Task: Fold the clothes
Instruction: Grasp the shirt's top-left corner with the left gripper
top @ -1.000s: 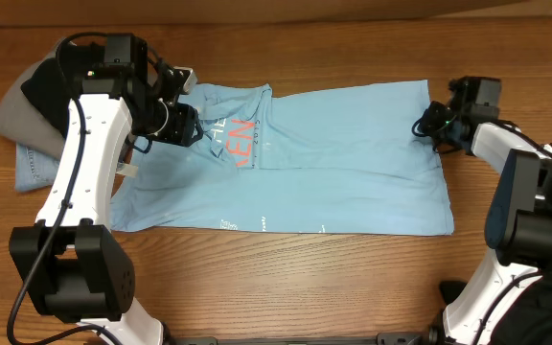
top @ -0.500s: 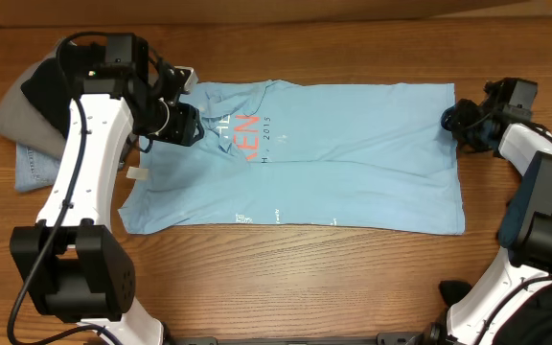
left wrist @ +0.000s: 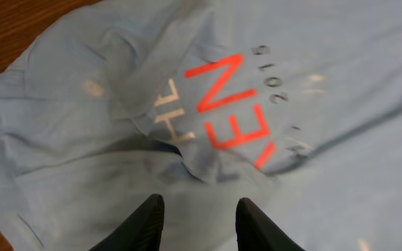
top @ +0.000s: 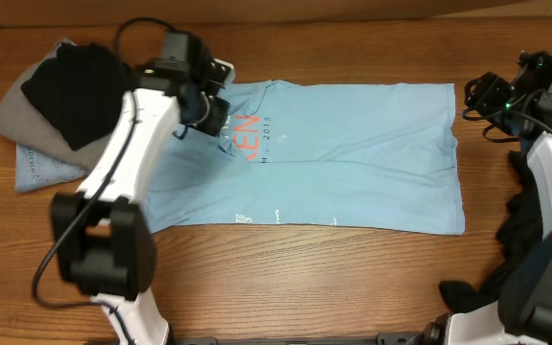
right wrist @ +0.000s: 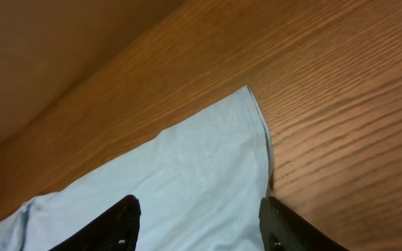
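The shirt (top: 353, 153) lies flat across the middle of the desk (top: 305, 278), reaching toward the right edge. A pile (top: 51, 115) of clothes sits at the far left corner, left of the shirt. Another garment (top: 530, 206) lies at the right edge. The left gripper (left wrist: 199, 206) is over the shirt's far left part. The right gripper (right wrist: 199, 206) is above its far right corner.

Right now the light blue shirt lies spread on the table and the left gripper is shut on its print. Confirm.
Wrong: the left gripper is open over the print, holding nothing, as the left wrist view shows. The light blue shirt does lie spread on the table.
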{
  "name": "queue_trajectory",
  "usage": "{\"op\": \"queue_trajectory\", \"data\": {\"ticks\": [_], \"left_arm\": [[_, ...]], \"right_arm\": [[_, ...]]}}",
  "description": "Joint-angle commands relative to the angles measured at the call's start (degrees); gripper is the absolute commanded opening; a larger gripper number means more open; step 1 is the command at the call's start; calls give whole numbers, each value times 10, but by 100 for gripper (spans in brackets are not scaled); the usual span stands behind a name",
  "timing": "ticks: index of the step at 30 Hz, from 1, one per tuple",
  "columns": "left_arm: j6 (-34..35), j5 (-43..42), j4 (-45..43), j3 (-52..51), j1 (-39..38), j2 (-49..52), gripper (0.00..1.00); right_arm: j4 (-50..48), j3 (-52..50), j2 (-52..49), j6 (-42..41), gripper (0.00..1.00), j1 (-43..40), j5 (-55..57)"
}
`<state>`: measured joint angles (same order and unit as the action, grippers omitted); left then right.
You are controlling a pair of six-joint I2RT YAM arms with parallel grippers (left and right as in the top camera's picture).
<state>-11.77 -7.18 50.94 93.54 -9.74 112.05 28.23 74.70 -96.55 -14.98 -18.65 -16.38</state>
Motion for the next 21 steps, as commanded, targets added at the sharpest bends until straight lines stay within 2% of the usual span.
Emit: {"op": "queue_trajectory", "data": {"ticks": [1, 10, 21], "left_arm": [[25, 65, -23, 7, 0, 45, 37], [34, 72, -95, 7, 0, 104, 49], [63, 112, -142, 8, 1, 129, 54]], "right_arm": [[17, 9, 19, 0, 58, 3, -4], [53, 9, 22, 0, 58, 3, -4], [67, 9, 22, 0, 58, 3, -4]]}}
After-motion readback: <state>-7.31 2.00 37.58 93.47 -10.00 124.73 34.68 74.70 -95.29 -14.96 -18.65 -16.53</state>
